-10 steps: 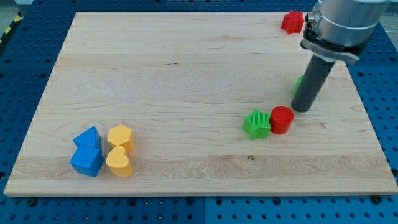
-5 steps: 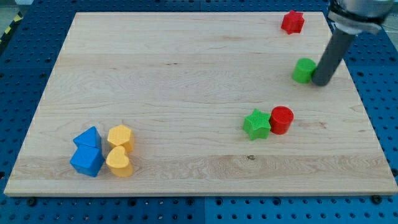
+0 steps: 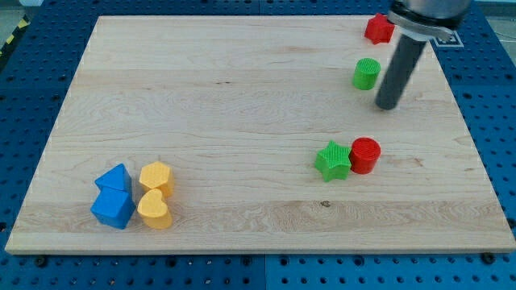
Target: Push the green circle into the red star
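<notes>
The green circle (image 3: 366, 73) stands near the view's top right on the wooden board (image 3: 226, 113). The red star (image 3: 378, 28) lies above it and slightly right, at the board's top edge, with a gap between them. My tip (image 3: 387, 105) rests on the board just below and right of the green circle, a short gap away from it. The rod rises toward the view's top right, passing right of the red star.
A green star (image 3: 332, 160) and a red cylinder (image 3: 364, 155) touch side by side below my tip. At the bottom left sit two blue blocks (image 3: 113, 200), a yellow hexagon block (image 3: 156, 176) and a yellow heart (image 3: 153, 209).
The green circle has slid up and to the left, closer to the red star. My tip moved from its right side to below and right of it.
</notes>
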